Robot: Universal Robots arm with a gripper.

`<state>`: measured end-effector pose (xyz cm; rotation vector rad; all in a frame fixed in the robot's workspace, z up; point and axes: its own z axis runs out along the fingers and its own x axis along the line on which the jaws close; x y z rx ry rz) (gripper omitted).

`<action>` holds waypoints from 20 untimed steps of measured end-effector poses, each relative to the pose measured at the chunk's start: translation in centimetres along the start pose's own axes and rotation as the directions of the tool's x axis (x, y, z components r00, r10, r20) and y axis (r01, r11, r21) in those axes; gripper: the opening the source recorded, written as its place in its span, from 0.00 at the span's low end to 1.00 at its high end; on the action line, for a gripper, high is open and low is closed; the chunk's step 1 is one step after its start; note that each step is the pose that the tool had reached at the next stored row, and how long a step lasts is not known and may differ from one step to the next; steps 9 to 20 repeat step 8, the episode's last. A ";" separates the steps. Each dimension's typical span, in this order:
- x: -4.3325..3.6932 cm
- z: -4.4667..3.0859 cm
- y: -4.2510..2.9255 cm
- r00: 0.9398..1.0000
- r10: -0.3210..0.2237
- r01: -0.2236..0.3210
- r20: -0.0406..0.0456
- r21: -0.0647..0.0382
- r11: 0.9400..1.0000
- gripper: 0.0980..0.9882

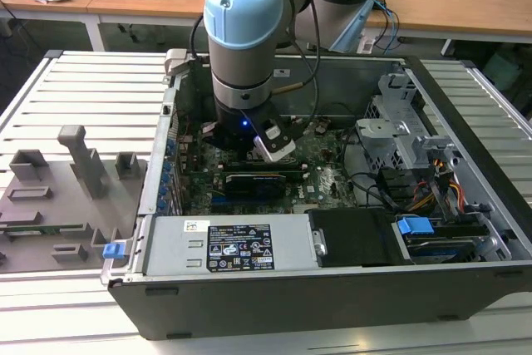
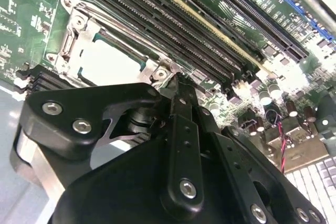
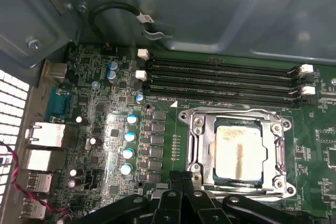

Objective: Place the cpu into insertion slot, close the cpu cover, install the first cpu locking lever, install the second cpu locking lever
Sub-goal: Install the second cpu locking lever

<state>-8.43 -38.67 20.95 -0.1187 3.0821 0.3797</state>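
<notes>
1. End effector (image 3: 181, 182) first: its black fingers are pressed together with nothing between them, the tips meeting at the near edge of the socket, just beside a corner screw of the cover. In the second wrist view (image 2: 177, 85) the tips touch or nearly touch that same corner.
2. Computer case (image 1: 465, 230): it lies open on a slatted worktop (image 1: 91, 89), with the arm (image 1: 249, 31) reaching down into it.
3. Circuit board (image 3: 105, 145): green, carrying long black memory slots (image 3: 220, 80) just beyond the socket.
4. Cover (image 3: 197, 135): the silvery frame lies flat over the socket, already closed, its square window showing the chip. I judge it stiff, thin metal, springy at the edges.
5. Chip (image 3: 237, 150): seated in the slot under the cover, its dull grey top marked with smeared residue. I judge it light, rigid and fragile underneath; best held by its edges only.
6. Locking levers: I cannot tell for certain whether the thin wire arms are latched.
</notes>
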 end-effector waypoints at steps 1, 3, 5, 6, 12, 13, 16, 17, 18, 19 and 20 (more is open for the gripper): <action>-0.01 -0.14 0.04 1.000 0.000 0.000 0.000 0.000 1.000 0.01; -0.02 -0.42 0.10 1.000 0.000 0.000 0.000 0.000 1.000 0.01; -0.03 -0.65 0.16 1.000 0.000 0.000 0.000 0.000 1.000 0.01; -0.04 -0.77 0.19 1.000 0.000 0.000 0.000 0.000 1.000 0.01; -0.04 -0.80 0.20 1.000 0.000 0.000 0.000 0.000 1.000 0.01; -0.04 -0.80 0.20 1.000 0.000 0.000 0.000 0.000 1.000 0.01; -0.04 -0.80 0.20 1.000 0.000 0.000 0.000 0.000 1.000 0.01; -0.04 -0.80 0.20 1.000 0.000 0.000 0.000 0.000 1.000 0.01; -0.04 -0.80 0.20 1.000 0.000 0.000 0.000 0.000 1.000 0.01; -0.04 -0.80 0.20 1.000 0.000 0.000 0.000 0.000 1.000 0.01; -0.04 -0.80 0.20 1.000 0.000 0.000 0.000 0.000 1.000 0.01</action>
